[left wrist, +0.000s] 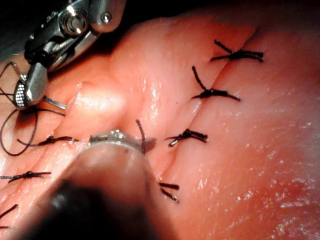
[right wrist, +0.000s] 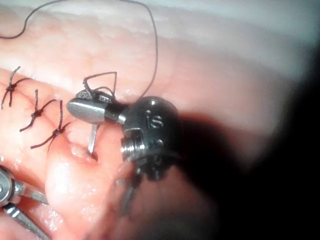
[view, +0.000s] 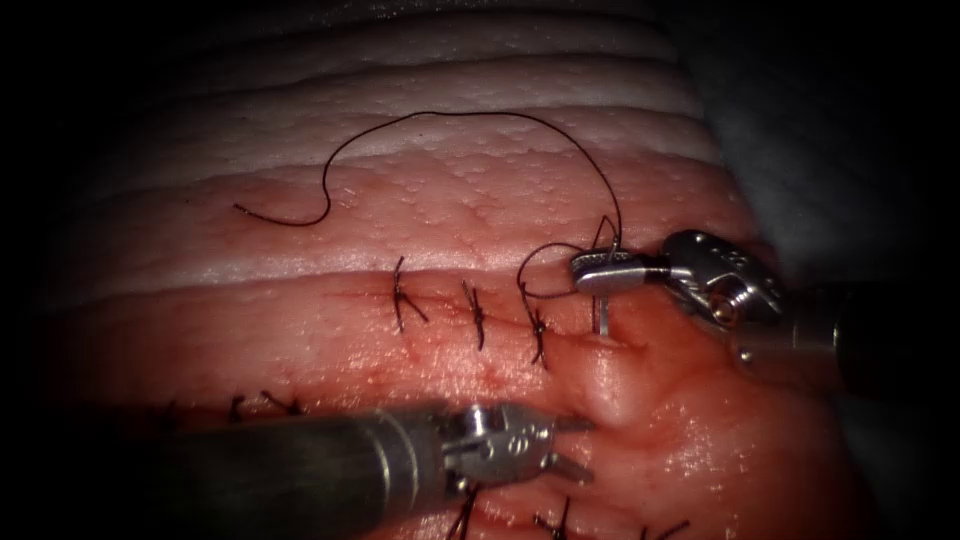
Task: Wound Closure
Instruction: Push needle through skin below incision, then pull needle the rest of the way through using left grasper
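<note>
Right tool (view: pixel 603 272) clenched on needle (view: pixel 605 316) — tip in tissue (view: pixel 500 190) | left tool (view: pixel 572 445) released — empty

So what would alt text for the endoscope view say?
The right end effector grips a curved needle entering the tissue beside three stitches, thread looping above. The left end effector is open, holding nothing.

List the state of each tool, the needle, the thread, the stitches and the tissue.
Right tool: jaws shut on the needle near its thread end.
Left tool: jaws open, holding nothing, below the cut.
Needle: tip end in the tissue, right of the stitches.
Thread: slack, looped over the tissue.
Stitches: three, tied across the cut.
Tissue: bulged beside the needle.
</note>
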You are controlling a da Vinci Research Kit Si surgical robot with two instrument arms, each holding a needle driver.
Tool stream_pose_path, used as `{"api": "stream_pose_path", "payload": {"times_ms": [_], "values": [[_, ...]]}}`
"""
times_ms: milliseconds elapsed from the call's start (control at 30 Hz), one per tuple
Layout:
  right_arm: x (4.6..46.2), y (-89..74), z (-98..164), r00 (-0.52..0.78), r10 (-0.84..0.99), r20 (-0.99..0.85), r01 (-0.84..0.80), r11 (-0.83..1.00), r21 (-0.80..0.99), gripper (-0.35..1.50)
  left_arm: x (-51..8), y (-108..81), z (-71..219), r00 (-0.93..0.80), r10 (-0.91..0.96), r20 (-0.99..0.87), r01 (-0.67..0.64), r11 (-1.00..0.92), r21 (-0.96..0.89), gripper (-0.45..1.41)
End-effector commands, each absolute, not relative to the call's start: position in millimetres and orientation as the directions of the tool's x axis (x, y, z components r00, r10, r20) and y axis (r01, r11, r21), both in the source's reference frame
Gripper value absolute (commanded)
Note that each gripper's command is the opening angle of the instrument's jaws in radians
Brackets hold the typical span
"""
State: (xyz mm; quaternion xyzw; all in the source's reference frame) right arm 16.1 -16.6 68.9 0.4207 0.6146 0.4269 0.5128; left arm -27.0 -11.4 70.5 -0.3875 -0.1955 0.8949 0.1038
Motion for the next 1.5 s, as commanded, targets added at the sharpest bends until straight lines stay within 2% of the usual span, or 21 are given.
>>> {"api": "stream_pose_path", "payload": {"times_ms": [33, 233, 900, 933, 967, 1067, 1100, 1133, 1233, 1267, 1300, 1333, 1400, 1500], "values": [[17.0, -16.6, 69.3, -0.122, 0.961, -0.248, 0.078, 0.258, 0.963, -0.35, -27.5, -11.4, 71.0, -0.678, 0.337, -0.654, -0.033, -0.902, -0.430, 0.19], [17.5, -17.7, 67.8, -0.087, 0.993, -0.082, 0.060, 0.087, 0.994, -0.35, -27.4, -11.3, 71.0, -0.677, 0.337, -0.654, -0.031, -0.902, -0.431, 0.19], [20.7, -21.6, 62.5, 0.031, 0.996, 0.086, 0.080, -0.089, 0.993, -0.35, -27.2, -11.2, 71.0, -0.676, 0.336, -0.656, -0.027, -0.901, -0.433, 0.20], [20.7, -20.6, 62.8, -0.032, 0.996, 0.083, 0.032, -0.082, 0.996, -0.35, -27.1, -11.3, 70.9, -0.676, 0.336, -0.657, -0.026, -0.901, -0.433, 0.20], [20.7, -20.6, 62.8, -0.032, 0.996, 0.083, 0.032, -0.082, 0.996, -0.35, -27.1, -11.3, 70.9, -0.676, 0.336, -0.657, -0.026, -0.901, -0.433, 0.20], [20.1, -18.9, 63.5, -0.138, 0.989, 0.057, 0.001, -0.057, 0.998, -0.35, -26.6, -11.6, 70.1, -0.680, 0.333, -0.654, -0.025, -0.901, -0.433, 0.20], [19.6, -18.3, 64.0, -0.175, 0.985, 0.000, -0.023, -0.004, 1.000, -0.28, -26.3, -11.7, 69.7, -0.678, 0.333, -0.655, -0.025, -0.902, -0.432, 0.19], [19.3, -17.8, 64.3, -0.195, 0.980, -0.036, -0.046, 0.028, 0.999, -0.03, -26.1, -11.8, 69.2, -0.676, 0.341, -0.653, -0.039, -0.902, -0.430, 0.14], [18.0, -16.6, 65.6, -0.219, 0.967, -0.131, -0.100, 0.111, 0.989, 0.76, -25.8, -11.7, 68.0, -0.651, 0.327, -0.685, -0.050, -0.919, -0.391, 0.14], [17.7, -16.3, 65.9, -0.222, 0.963, -0.151, -0.112, 0.128, 0.985, 0.86, -25.8, -11.6, 67.5, -0.643, 0.323, -0.694, -0.058, -0.924, -0.377, 0.14], [15.8, -15.3, 66.9, -0.218, 0.957, -0.191, -0.146, 0.161, 0.976, 0.91, -26.0, -11.2, 66.7, -0.631, 0.308, -0.712, -0.072, -0.937, -0.341, 0.14], [15.8, -15.3, 66.9, -0.218, 0.957, -0.191, -0.146, 0.161, 0.976, 0.91, -26.0, -11.2, 66.7, -0.631, 0.308, -0.712, -0.072, -0.937, -0.341, 0.14], [13.4, -14.6, 67.8, -0.146, 0.963, -0.224, -0.226, 0.188, 0.956, 1.15, -26.6, -10.4, 66.1, -0.592, 0.294, -0.750, -0.087, -0.949, -0.304, 0.17], [12.2, -14.5, 68.0, -0.101, 0.969, -0.224, -0.266, 0.191, 0.945, 1.23, -26.9, -10.0, 66.0, -0.578, 0.287, -0.764, -0.093, -0.953, -0.288, 0.19]]}}
